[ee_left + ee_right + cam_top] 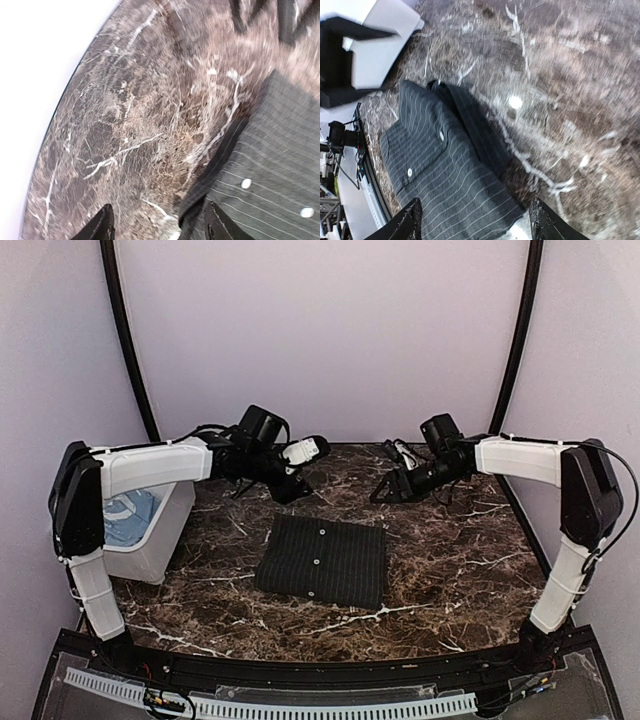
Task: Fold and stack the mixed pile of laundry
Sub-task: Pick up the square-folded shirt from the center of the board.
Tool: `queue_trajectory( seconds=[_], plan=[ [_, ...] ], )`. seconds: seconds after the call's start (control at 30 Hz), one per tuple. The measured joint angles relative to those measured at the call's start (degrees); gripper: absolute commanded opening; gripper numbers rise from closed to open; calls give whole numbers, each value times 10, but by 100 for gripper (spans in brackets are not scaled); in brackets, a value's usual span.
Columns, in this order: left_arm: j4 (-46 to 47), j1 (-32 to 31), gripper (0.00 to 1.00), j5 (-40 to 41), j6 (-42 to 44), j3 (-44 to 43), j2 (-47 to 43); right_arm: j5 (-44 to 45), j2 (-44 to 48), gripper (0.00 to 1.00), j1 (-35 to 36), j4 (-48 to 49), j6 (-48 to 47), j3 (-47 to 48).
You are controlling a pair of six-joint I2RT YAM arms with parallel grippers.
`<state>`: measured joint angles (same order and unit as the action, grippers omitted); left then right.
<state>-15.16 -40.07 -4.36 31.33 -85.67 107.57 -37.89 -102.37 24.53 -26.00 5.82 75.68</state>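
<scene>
Black pinstriped shirt (322,560) folded flat, left fingers (102,226), right fingers (411,220) parted, not touching

I have the left arm (150,465) and the right arm (520,458) stretched inward toward each other, the left pincer (159,226) and the right pincer (476,225) both tilted downward, jaws spread wide, gripping nothing.

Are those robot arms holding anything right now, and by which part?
Nothing is held. The left fingers and right fingers are open and empty; the folded black shirt lies free on the table.
</scene>
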Motion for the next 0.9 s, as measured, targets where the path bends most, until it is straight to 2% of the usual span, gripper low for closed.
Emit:
queue_trajectory(
  seconds=[0.2, 0.37, 0.7, 0.9],
  plan=[
    [-21, 56, 66, -94, -157, 51, -83, -6, 4, 71, 9, 12, 5, -70],
    [-47, 91, 62, -152, -238, 71, -65, -4, 4, 68, 14, 22, 6, -90],
    [-47, 109, 61, -238, -300, 112, -34, -14, -31, 57, 17, 67, 7, -93],
    [-45, 109, 50, -265, -313, 111, -3, -22, -47, 44, 19, 74, 7, -94]
  ],
)
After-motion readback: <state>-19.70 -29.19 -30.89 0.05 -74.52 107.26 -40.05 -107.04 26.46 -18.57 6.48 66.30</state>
